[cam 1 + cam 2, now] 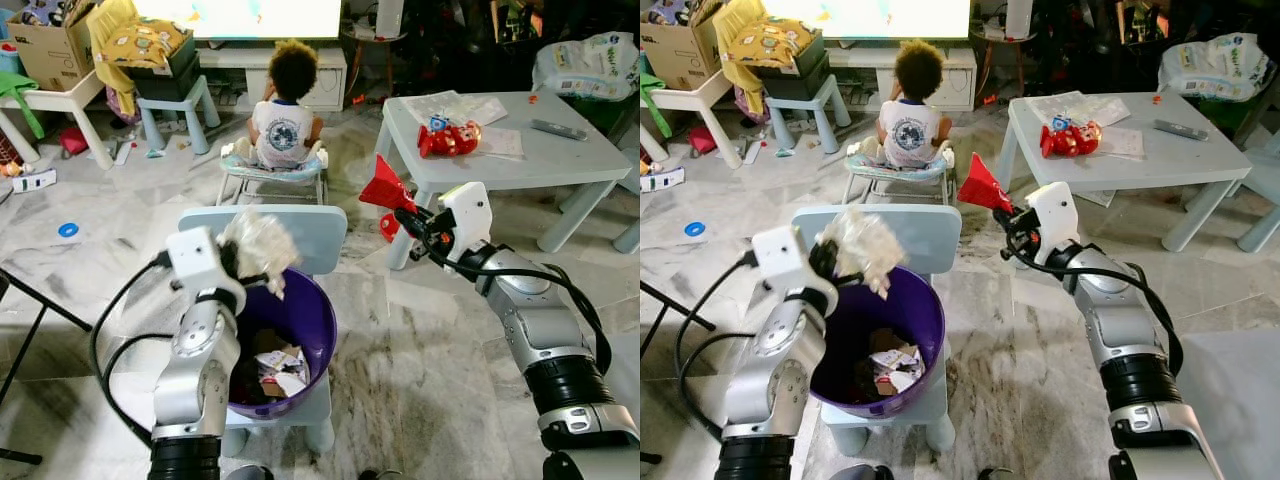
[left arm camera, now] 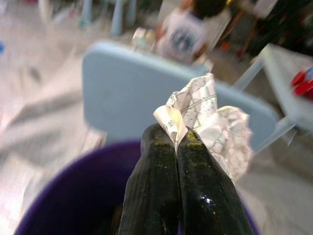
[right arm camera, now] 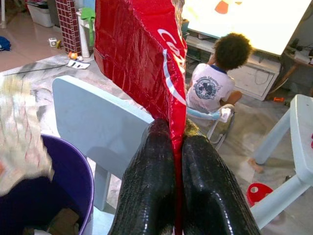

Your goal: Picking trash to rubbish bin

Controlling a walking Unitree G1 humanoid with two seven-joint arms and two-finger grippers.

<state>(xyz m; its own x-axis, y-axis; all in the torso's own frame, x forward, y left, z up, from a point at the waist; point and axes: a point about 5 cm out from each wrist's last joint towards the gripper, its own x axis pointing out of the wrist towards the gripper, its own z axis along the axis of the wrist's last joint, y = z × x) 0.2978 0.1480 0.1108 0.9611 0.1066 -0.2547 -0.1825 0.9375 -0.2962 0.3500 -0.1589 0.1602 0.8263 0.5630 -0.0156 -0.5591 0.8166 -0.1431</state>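
Two pieces of trash were in hand but not yet binned: the left gripper [image 2: 175, 142], fingers pinched together on a crumpled paper [image 1: 258, 247], held it over the rim of the purple bin [image 1: 318, 312] that stood on a pale blue chair [image 1: 300, 225], while the right gripper [image 3: 178, 134] was clamped on a red wrapper [image 1: 385, 190] out to the bin's right, near the grey table [image 1: 560, 160]. Some scraps [image 1: 280, 368] already lay inside the bin, so the job looked partly done, with both held pieces left to drop.

A child [image 1: 283, 112] sits facing a screen [image 1: 245, 17], beside a grey table [image 1: 565, 160].
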